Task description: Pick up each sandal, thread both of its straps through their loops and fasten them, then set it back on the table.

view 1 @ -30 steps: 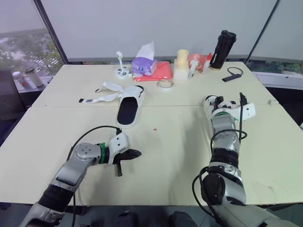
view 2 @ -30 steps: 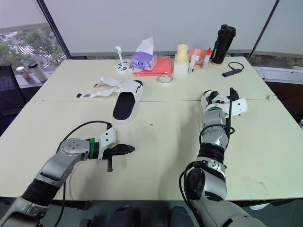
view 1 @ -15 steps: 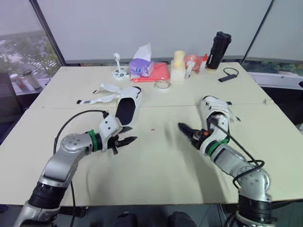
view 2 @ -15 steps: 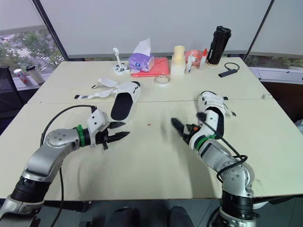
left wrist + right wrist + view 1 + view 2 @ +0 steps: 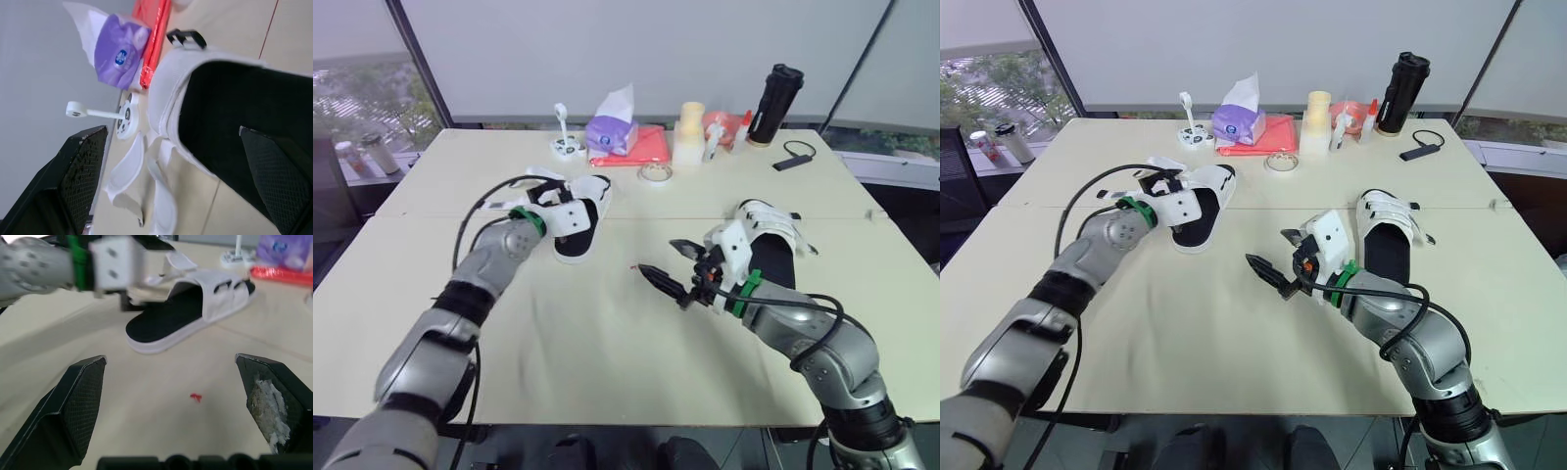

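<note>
Listing the contents of the cream-coloured table top (image 5: 607, 343), with the state of work entered against each item.

Item 1. White slide sandal with black footbed (image 5: 578, 223), laid flat on the robot's left half of the table. Its two white straps (image 5: 533, 181) are splayed loose on the far-left side, unthreaded. A black plastic loop (image 5: 186, 38) is seen empty on the upper.

Item 2. Second white sandal with black footbed (image 5: 773, 240), laid flat on the robot's right side, just beside the right forearm. Both of its white straps (image 5: 769, 217) are drawn across the foot opening. It is judged fastened and set back, though the loops themselves are too small to check.

Item 3. Left gripper (image 5: 171, 132), brought up to the first sandal. Its black fingers (image 5: 80, 161) are spread wide, one over the shoe's footbed and the other off its strap side. Contact cannot be made out, and nothing is held.

Item 4. Right gripper (image 5: 658, 258), held above bare table between the two sandals, pointed towards the first. The jaws are parted widely and are empty.

Item 5. Sundries along the far edge, well apart from the work: purple tissue pack (image 5: 612, 132), flat red folder (image 5: 646, 147), black flask (image 5: 775, 90).

Progress: roughly half is judged done. The first sandal remains to be lifted, threaded twice, fastened and put down.
</note>
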